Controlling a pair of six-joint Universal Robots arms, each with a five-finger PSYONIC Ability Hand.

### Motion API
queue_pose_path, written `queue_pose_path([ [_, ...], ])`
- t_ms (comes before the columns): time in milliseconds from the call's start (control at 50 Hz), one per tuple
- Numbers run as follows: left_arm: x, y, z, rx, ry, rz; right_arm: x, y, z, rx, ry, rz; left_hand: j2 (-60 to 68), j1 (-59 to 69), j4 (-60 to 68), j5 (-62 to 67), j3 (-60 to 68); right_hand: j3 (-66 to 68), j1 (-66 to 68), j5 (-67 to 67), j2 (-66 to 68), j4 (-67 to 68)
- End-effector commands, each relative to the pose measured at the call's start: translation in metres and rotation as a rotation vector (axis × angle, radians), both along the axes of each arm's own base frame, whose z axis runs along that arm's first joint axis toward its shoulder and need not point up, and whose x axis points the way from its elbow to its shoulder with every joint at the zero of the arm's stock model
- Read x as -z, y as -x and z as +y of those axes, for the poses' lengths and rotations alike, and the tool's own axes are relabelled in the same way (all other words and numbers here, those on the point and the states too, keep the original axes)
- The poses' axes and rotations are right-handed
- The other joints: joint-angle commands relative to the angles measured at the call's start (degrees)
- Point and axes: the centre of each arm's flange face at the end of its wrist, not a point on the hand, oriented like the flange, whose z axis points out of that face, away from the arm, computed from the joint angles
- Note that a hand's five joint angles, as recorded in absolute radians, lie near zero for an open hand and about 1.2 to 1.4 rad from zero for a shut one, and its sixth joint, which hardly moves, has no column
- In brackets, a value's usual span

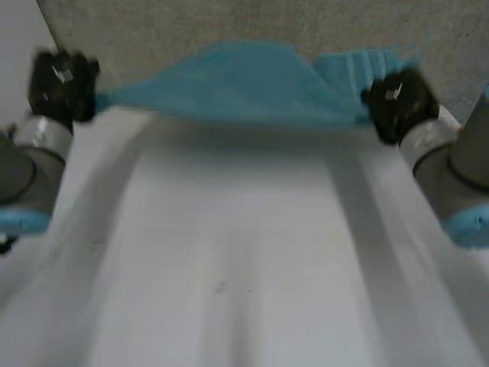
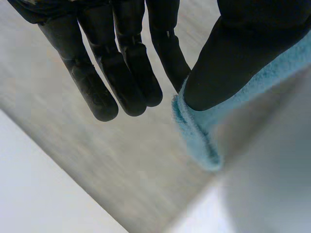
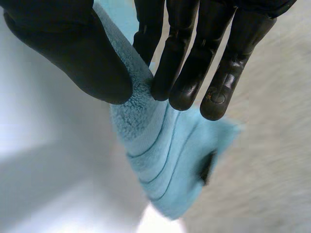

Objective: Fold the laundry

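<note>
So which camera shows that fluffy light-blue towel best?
The head view: the fluffy light-blue towel spans there from the left hand to the right hand at the white table's far edge. The right wrist view shows one striped corner pinched; the left wrist view, an edge under the thumb.

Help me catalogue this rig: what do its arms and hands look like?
The left arm and right arm are grey, rounded, with light-blue caps. The left hand and right hand are black, with long fingers and a thick thumb.
</note>
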Motion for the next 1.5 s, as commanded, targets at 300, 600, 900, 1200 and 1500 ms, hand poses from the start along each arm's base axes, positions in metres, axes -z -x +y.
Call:
queue_pose_path([
  [300,0.079,-0.015,0.050,0.017,-0.270,-0.052,0.070,0.019,0.037,-0.048,-0.308,-0.054,11.1,15.5,11.3,14.1,11.5,-19.1,-6.8,-17.6,-18.8,-19.4],
  [600,0.067,-0.025,0.054,-0.011,-0.247,-0.038,0.029,0.047,0.015,-0.066,-0.308,-0.079,11.1,15.5,11.3,14.1,11.5,-41.5,-29.2,-40.0,-41.2,-41.8],
  [900,0.068,-0.027,0.053,-0.016,-0.250,-0.038,0.066,0.037,-0.025,-0.146,-0.247,0.281,11.1,15.5,11.3,14.1,11.5,-41.2,-28.9,-39.7,-40.8,-41.5],
  [1200,0.069,-0.028,0.054,-0.017,-0.255,-0.038,0.108,0.019,-0.080,-0.182,-0.224,0.317,11.1,15.5,11.3,14.1,11.5,-45.6,-33.3,-44.0,-45.2,-45.8],
  [1500,0.068,-0.028,0.053,-0.019,-0.253,-0.038,0.138,0.007,-0.092,-0.228,-0.240,0.424,11.1,15.5,11.3,14.1,11.5,-45.6,-33.3,-44.0,-45.2,-45.8],
])
